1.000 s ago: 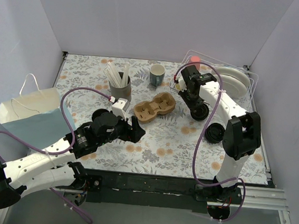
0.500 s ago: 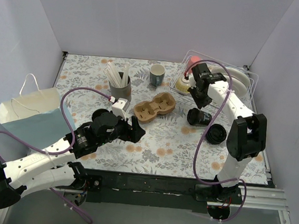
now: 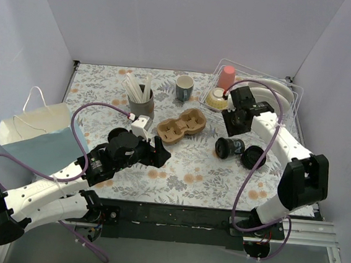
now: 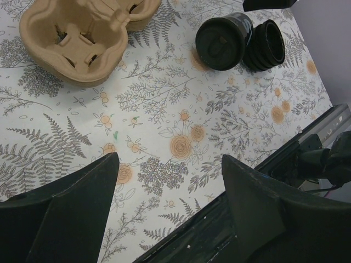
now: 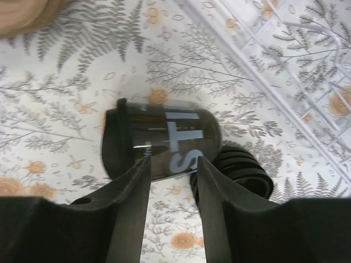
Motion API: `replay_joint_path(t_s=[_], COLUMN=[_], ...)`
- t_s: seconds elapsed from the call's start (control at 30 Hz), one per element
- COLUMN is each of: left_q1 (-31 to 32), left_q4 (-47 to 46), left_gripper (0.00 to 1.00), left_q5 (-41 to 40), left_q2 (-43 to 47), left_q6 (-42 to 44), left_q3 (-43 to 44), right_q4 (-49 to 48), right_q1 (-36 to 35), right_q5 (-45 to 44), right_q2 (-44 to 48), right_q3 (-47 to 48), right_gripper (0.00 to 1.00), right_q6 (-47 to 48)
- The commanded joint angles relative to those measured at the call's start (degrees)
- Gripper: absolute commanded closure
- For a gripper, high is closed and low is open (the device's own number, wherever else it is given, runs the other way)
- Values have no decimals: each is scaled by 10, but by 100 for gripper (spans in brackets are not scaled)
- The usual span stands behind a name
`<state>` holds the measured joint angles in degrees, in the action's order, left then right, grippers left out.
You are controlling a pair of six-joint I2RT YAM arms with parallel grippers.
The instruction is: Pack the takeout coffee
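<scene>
Right jaws released — lifted off tipped coffee cup (image 3: 229,148), now beside ribbed cup (image 3: 252,156); left jaws parted.

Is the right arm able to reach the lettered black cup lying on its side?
Probably yes: the right tool hangs open above the tipped cup, nothing between; the ribbed cup beside it may crowd a finger.

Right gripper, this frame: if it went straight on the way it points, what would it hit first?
Most likely the black lidded cup lying on its side. In the wrist view it sits directly ahead of the open right gripper, in line with the finger gap. The depth between them is unclear.
</scene>
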<state>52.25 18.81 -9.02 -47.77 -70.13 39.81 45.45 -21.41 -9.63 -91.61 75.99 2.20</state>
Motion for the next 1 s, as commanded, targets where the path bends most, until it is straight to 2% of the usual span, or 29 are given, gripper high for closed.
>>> replay_joint_path(t_s=[0.0, 0.23, 0.47, 0.67, 0.97], left_q1=[-1, 0, -1, 0, 0], left_q4=[-11, -11, -9, -6, -2], left_gripper=[24, 24, 24, 24, 24], left_q5=[1, 5, 5, 5, -2], left_q2=[8, 7, 14, 14, 17], left_q6=[1, 2, 0, 2, 3], left_q3=[-8, -7, -6, -4, -4], right_q4=[-67, -59, -91, -108, -127], right_q1=[-49, -91, -159, -199, -206], right_q5=[13, -27, -140, -197, -247], right_q2=[60, 80, 90, 42, -28], right_q3=[-44, -95, -98, -77, -27], right_gripper=[52, 51, 53, 57, 55], right_q6=[-52, -32, -3, 54, 121])
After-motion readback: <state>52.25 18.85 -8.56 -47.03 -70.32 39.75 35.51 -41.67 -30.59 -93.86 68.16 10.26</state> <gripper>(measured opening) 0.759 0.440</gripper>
